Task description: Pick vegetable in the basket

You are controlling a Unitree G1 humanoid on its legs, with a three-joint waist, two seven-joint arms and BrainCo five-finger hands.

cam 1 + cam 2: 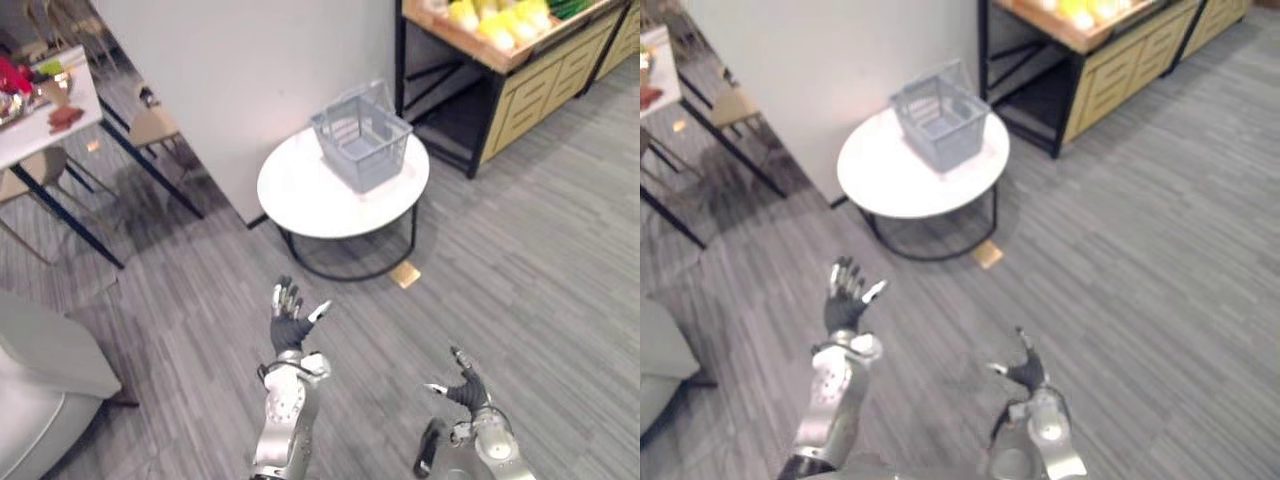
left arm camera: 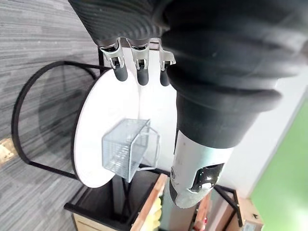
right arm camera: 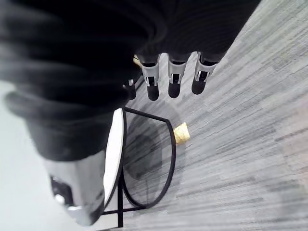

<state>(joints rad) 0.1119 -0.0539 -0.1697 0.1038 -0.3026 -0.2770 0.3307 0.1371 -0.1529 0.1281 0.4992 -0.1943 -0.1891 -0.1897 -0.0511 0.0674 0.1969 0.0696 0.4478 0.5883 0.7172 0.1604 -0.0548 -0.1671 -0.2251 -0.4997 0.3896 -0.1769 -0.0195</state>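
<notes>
Your left hand (image 1: 290, 322) holds its fingers (image 2: 119, 72) straight and spread above the floor, gripping nothing, and your right hand (image 1: 468, 390) is loose and spread the same way. Well ahead of the left fingers, the grey basket (image 1: 362, 140) stands upright on the round white bench (image 1: 295, 195). The yellow vegetables (image 1: 498, 22) lie on the wooden bench (image 1: 535, 95), far beyond the right fingers and apart from the basket.

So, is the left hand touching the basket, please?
Apart: the left eye view shows grey floor between the left hand and the basket on the table.
</notes>
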